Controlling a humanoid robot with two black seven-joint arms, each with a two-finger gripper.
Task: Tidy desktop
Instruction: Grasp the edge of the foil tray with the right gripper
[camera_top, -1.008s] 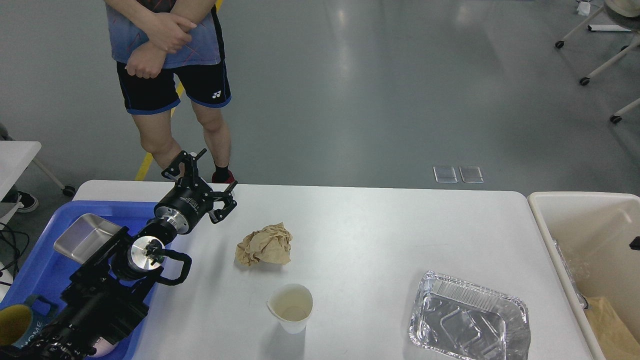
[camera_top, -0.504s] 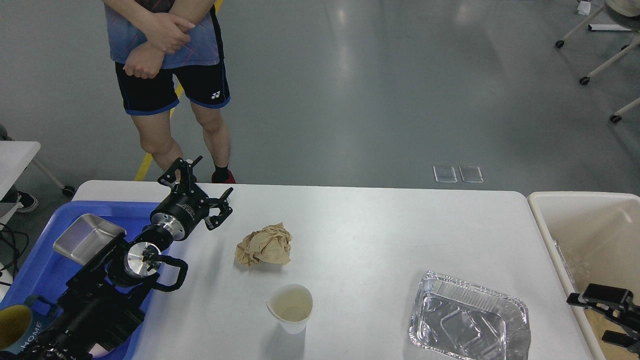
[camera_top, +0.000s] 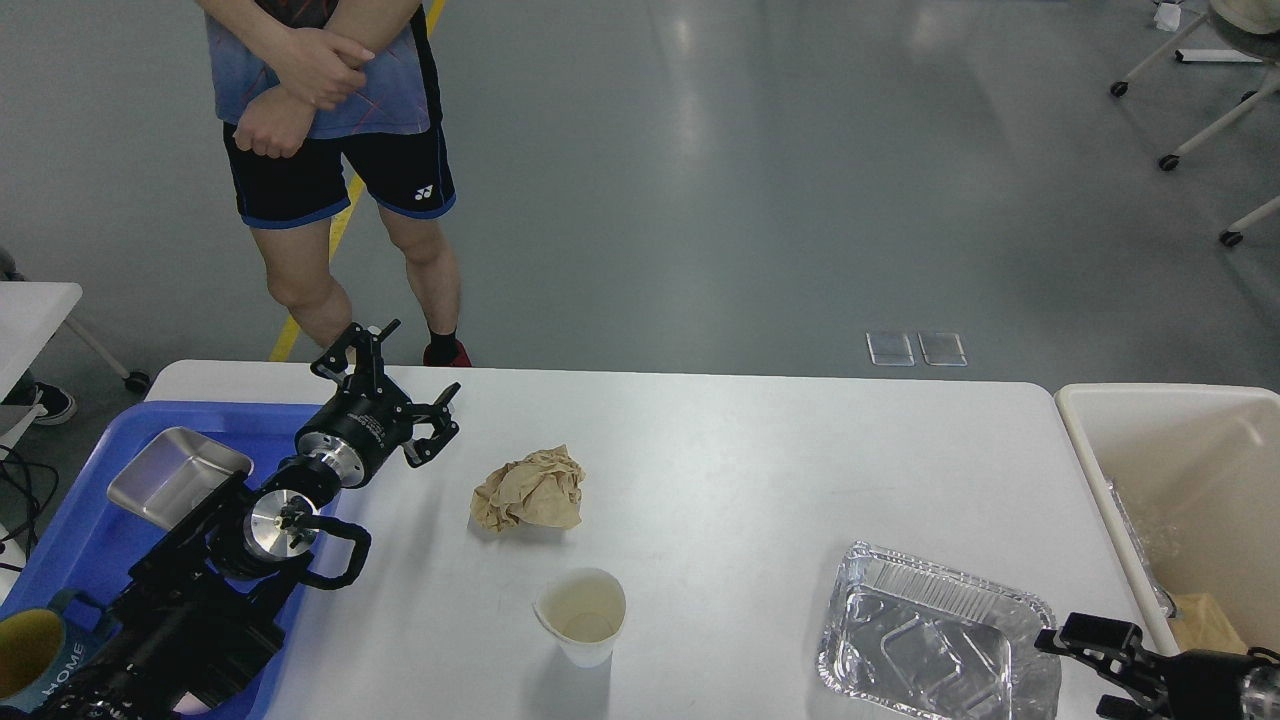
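The white desktop (camera_top: 760, 470) holds a crumpled brown paper ball (camera_top: 530, 490), an empty white paper cup (camera_top: 582, 615) and an empty foil tray (camera_top: 935, 650). My left gripper (camera_top: 422, 358) is open and empty above the desktop's far left, left of the paper ball and apart from it. My right gripper (camera_top: 1075, 675) comes in at the bottom right, open and empty, with its fingers over the foil tray's right corner.
A blue tray (camera_top: 60, 540) at the left edge holds a steel pan (camera_top: 178, 477) and a yellow-lined mug (camera_top: 25, 655). A cream bin (camera_top: 1190, 480) at the right holds brown paper (camera_top: 1205, 610) and clear plastic. A person (camera_top: 330, 150) stands beyond the far left edge.
My right gripper has come into view and moved left from the bin to the foil tray's corner. My left gripper has drawn back slightly to the left. The person shifted a little.
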